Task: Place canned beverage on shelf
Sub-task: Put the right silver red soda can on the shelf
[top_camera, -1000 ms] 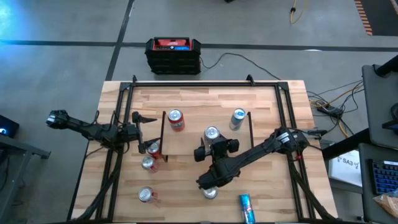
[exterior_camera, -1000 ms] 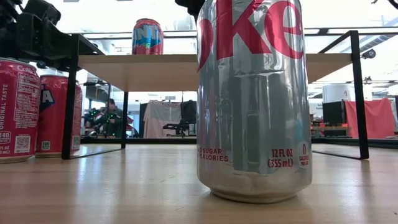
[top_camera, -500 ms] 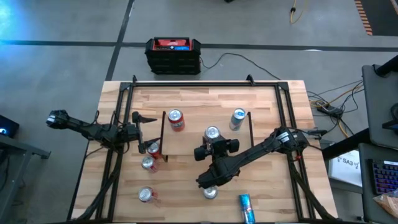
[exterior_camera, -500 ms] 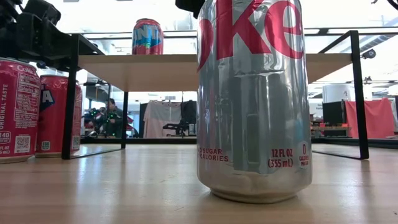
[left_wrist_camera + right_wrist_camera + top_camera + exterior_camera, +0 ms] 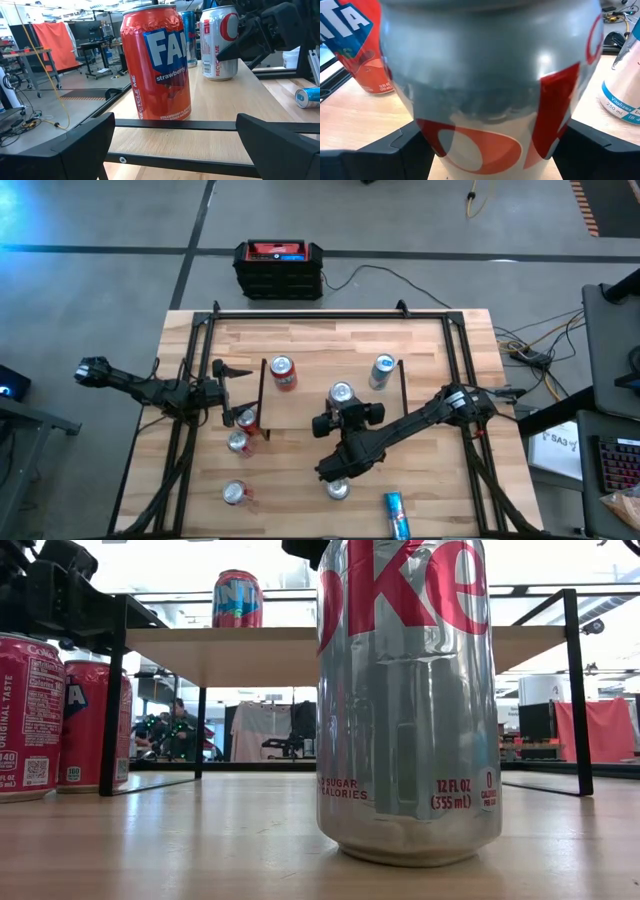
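Diet Coke can [image 5: 340,393] stands upright on the shelf [image 5: 300,408], near the middle of the board, with the right gripper [image 5: 342,406] reaching in from the shelf's front edge. The right wrist view has its fingers [image 5: 385,150] pressed against either side of the can, so the grip looks clamped rather than released. Over the last second the overhead picture shows almost no movement: the can sits on the same spot on the shelf and neither arm has shifted. The can appears not to have reached its place yet, and the next step is probably to move it further back on the shelf without tipping it.

Toward the shelf's back-left corner stands a strawberry Fanta can [image 5: 283,370], and a silver-and-blue can [image 5: 382,368] stands at the back-right. At the shelf's left edge the left gripper [image 5: 238,393] waits, its fingers [image 5: 75,150] spread wide apart and holding nothing. Ahead of the shelf's front edge, a second Diet Coke can [image 5: 405,700] stands on the counter [image 5: 430,350].
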Motion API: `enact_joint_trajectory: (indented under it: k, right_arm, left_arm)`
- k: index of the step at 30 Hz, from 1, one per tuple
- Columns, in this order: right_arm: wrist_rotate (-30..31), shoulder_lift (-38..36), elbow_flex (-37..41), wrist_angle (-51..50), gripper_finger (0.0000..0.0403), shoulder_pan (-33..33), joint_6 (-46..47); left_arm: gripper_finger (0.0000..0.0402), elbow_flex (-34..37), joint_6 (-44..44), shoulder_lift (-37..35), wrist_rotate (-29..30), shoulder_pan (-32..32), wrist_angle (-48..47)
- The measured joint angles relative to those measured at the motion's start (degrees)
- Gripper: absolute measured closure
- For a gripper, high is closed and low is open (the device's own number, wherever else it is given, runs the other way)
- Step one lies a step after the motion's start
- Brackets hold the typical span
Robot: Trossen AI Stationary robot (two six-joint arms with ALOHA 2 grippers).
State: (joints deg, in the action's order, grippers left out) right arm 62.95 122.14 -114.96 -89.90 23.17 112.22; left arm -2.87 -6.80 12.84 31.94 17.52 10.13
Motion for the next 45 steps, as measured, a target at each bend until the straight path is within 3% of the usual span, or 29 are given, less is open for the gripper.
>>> enact_joint_trajectory:
  k: [33, 45]
  right_arm:
    - [-4.52, -1.09, 0.33, -0.04, 0.0093, -6.07, -2.09]
    - [-9.02, -8.64, 8.50, -0.08, 0.0092, -6.11, -1.08]
  left_arm:
    - [0.0002, 0.00, 0.01, 0.00, 0.00, 0.01, 0.02]
    - [0.0002, 0.00, 0.00, 0.00, 0.00, 0.01, 0.02]
